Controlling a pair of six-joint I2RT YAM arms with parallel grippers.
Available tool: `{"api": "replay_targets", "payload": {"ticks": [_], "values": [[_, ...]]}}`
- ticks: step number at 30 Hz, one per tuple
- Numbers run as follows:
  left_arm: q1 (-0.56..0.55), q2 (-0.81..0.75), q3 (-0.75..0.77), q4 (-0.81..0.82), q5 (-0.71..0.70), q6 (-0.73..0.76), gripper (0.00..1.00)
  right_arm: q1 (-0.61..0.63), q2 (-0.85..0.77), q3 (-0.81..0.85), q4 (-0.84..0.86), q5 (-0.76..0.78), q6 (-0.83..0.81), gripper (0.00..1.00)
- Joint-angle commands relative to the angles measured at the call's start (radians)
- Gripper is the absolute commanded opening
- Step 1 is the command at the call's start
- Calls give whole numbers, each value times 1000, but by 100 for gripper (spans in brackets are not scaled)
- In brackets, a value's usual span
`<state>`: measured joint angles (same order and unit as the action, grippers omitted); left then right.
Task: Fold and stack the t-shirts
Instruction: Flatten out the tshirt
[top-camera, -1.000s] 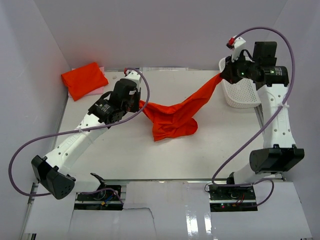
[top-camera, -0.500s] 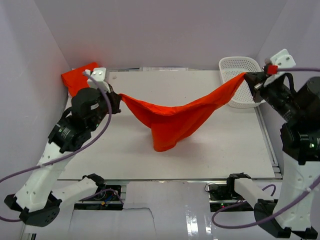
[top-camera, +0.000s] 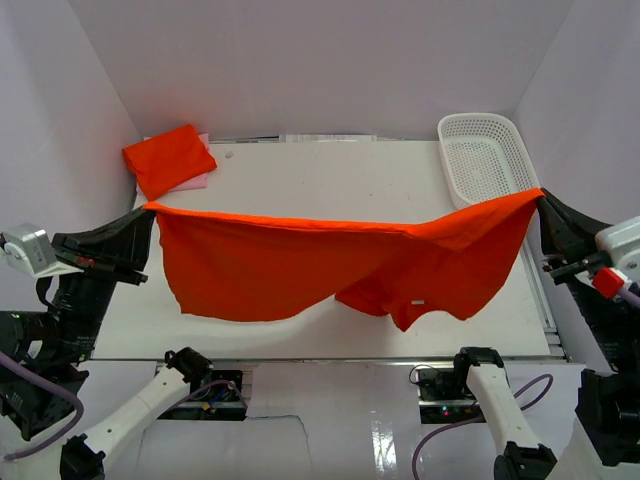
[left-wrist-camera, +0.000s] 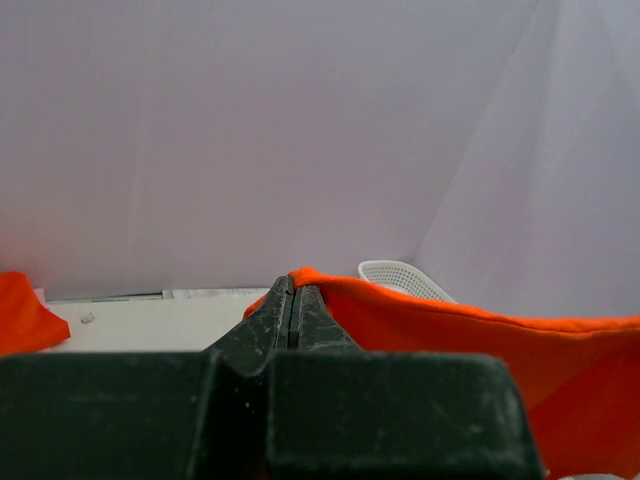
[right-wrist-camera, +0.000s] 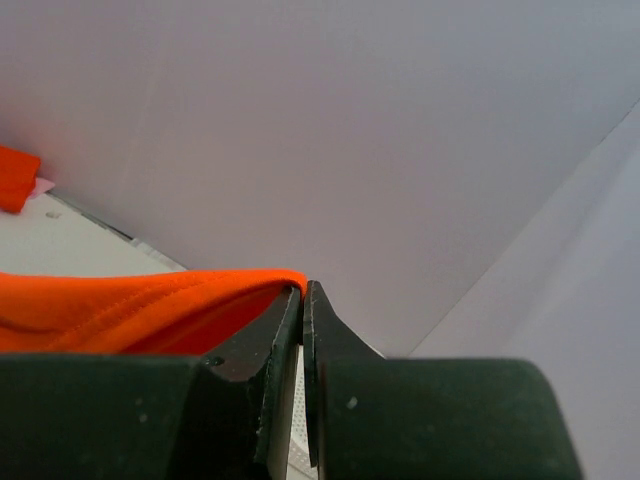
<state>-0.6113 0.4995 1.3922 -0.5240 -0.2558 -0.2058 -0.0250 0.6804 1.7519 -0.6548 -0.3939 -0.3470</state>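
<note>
Above the white table (top-camera: 330, 180), folded t-shirt (top-camera: 168, 158) at its far left, I hold the spread t-shirt (top-camera: 290, 265) stretched between left gripper (top-camera: 149, 212) and right gripper (top-camera: 542, 197), each clamped on a corner; spreading step, I judge, and next it needs lowering flat.

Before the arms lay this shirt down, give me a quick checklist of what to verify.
1. Left hand shut on the stretched t-shirt corner: ok.
2. Right hand shut on the opposite corner: ok.
3. Top edge taut: ok, slight sag.
4. Fabric hanging smooth: not ok, bunched at lower right.
5. Table under it: cannot tell, hidden.
6. Folded t-shirt at far left apart from it: ok.
</note>
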Motion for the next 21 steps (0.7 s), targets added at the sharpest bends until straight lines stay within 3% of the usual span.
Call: {"api": "replay_targets", "payload": {"ticks": [1,10,15,21], "values": [[5,-28,-54,48,43,11,0,-21,-41,1,76,43,22,8],[12,-50,-74,101,84,16,0,-35,-82,31,101,47,34,8],[12,-58,-81,107,29,49,0,-35,-152,-74,327,56,82,8],[15,-108,-82,179,41,54,0,-33,-240,-123,487,105,127,8]]}}
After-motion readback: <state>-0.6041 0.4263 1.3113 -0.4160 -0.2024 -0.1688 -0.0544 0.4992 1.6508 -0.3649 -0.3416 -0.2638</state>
